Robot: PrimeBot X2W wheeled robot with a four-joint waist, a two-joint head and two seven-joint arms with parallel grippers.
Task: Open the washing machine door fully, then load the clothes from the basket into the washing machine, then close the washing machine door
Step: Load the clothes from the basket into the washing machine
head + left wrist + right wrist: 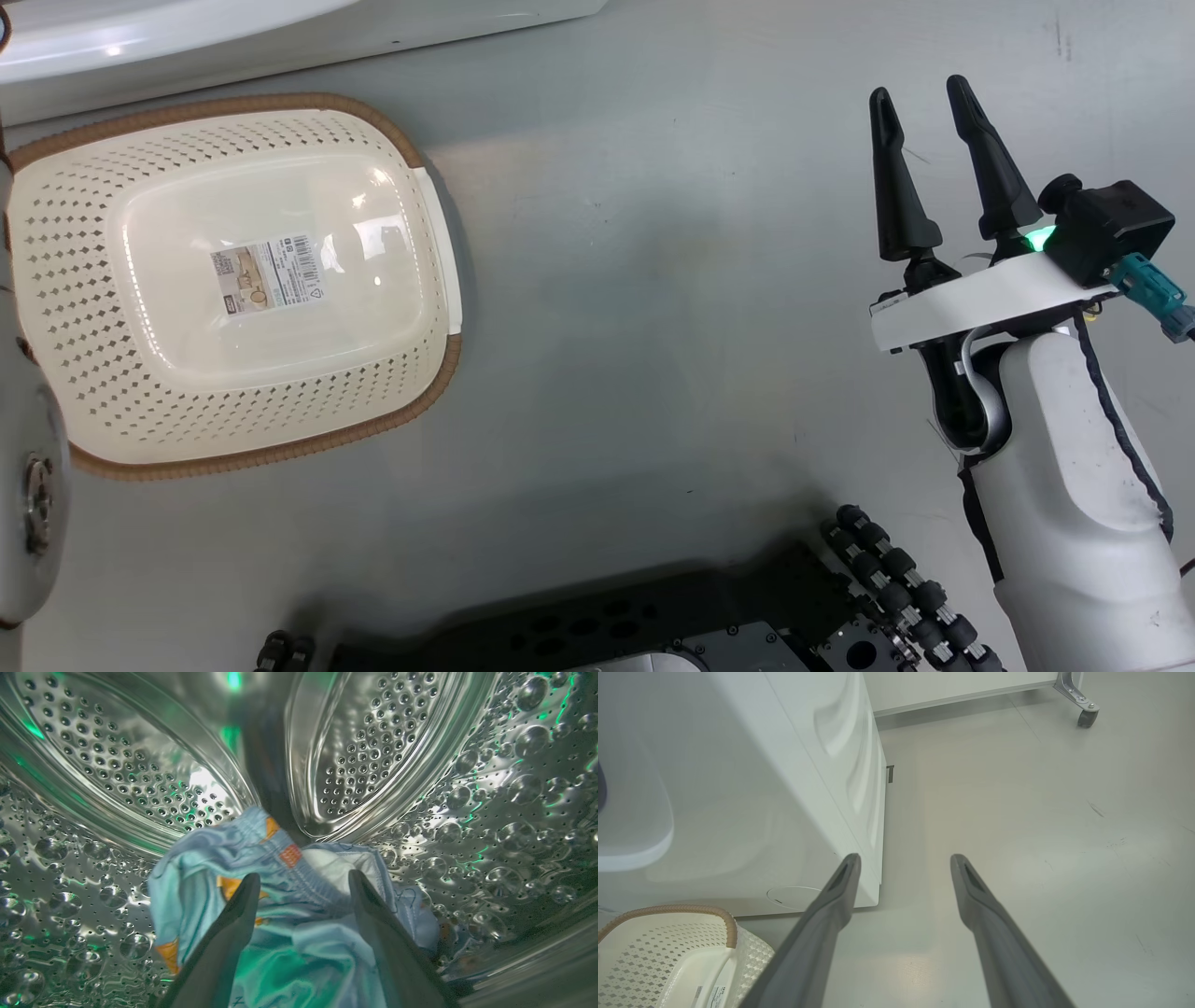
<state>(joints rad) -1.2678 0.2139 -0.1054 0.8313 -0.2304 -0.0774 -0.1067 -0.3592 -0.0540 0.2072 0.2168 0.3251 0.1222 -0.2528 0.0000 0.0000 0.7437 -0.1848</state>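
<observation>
Clothes (299,900) lie bunched low in the steel drum (420,812), just beyond the left gripper (304,876), whose fingers stand spread, gripping nothing. The left arm is nearer. The right gripper (920,89), likewise released, hangs over the floor, far right of the basket (56,280).

Around my left tool (303,882): steel drum (140,779) walls curve in on every side.
Ahead of it: clothes (299,933) heaped between and past my fingers.
Left of my right tool (903,863): washing machine (761,788) corner, with the basket (691,909) nearer me.
Ahead and right: open floor (1041,835).
</observation>
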